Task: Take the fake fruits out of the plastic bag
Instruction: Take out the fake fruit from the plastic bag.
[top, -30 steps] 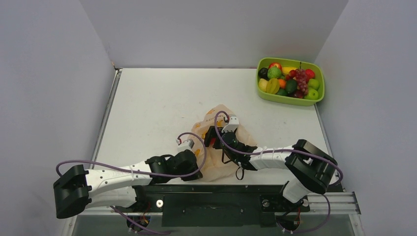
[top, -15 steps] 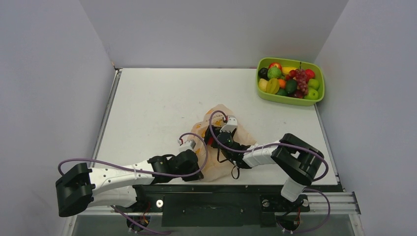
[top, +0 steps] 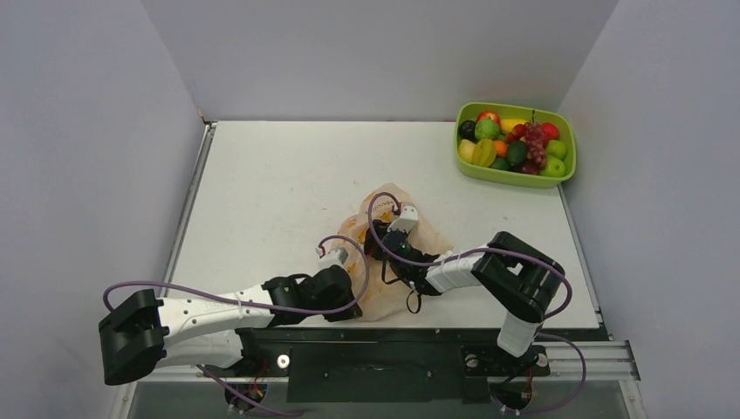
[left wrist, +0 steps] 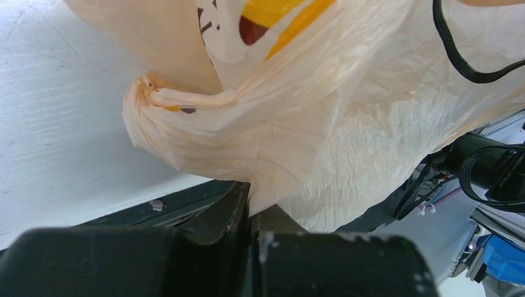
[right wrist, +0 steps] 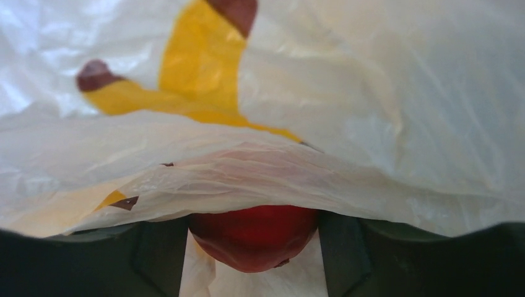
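Observation:
The peach-orange plastic bag [top: 397, 262] lies crumpled near the table's front edge, and it fills the left wrist view [left wrist: 322, 124] and the right wrist view [right wrist: 309, 93]. My left gripper [top: 346, 288] is at the bag's left front edge, and in the left wrist view it [left wrist: 251, 197] is shut on a fold of the plastic. My right gripper [top: 381, 248] is inside the bag's mouth. In the right wrist view it [right wrist: 254, 247] is closed on a glossy red fruit [right wrist: 254, 235] that touches both fingers, under a sheet of the plastic. Any other fruit in the bag is hidden.
A lime-green tray [top: 515, 178] at the back right holds several toy fruits, including a purple grape bunch [top: 534, 140]. Grey walls stand on three sides. The arms' base rail runs along the front edge [top: 375, 336].
My right arm's elbow has swung left and its gripper has shifted slightly left and nearer inside the bag. My left gripper has kept its hold on the bag.

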Motion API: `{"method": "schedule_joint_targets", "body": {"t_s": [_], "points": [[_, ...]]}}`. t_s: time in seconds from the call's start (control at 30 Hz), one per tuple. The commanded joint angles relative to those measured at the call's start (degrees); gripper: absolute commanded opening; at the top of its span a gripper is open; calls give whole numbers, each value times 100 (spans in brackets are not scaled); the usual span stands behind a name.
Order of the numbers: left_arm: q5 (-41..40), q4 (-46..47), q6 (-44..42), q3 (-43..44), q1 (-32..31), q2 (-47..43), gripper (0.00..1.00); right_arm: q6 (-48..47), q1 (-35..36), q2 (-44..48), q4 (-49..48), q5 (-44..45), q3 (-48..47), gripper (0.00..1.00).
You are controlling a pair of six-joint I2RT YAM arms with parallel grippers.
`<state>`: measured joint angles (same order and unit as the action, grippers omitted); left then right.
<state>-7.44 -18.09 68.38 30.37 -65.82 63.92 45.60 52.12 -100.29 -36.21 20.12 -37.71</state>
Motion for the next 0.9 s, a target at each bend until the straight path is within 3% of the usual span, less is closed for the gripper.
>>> {"method": "schedule_joint_targets", "body": {"t_s": [0.0,0.1,0.3,0.43,0.57,0.67,0.87], "points": [[-40,121,12,87,25,-105,0,-29,84,343,65,-77,-118,27],[-201,15,-13,112,38,-162,0,-60,202,636,330,-68,28,15],[-594,-271,-111,186,75,-380,0,89,308,1257,567,-316,469,6],[-617,-303,-49,93,95,-482,0,53,346,1822,1297,-633,542,0],[-661,-249,-31,-28,102,-569,0,-99,447,2277,1997,-1195,557,0],[-653,-212,-16,-83,112,-567,0,-262,593,2735,2719,-1256,501,0],[-522,12,55,-249,113,-550,0,-227,770,3770,3278,-1160,710,0]]}}
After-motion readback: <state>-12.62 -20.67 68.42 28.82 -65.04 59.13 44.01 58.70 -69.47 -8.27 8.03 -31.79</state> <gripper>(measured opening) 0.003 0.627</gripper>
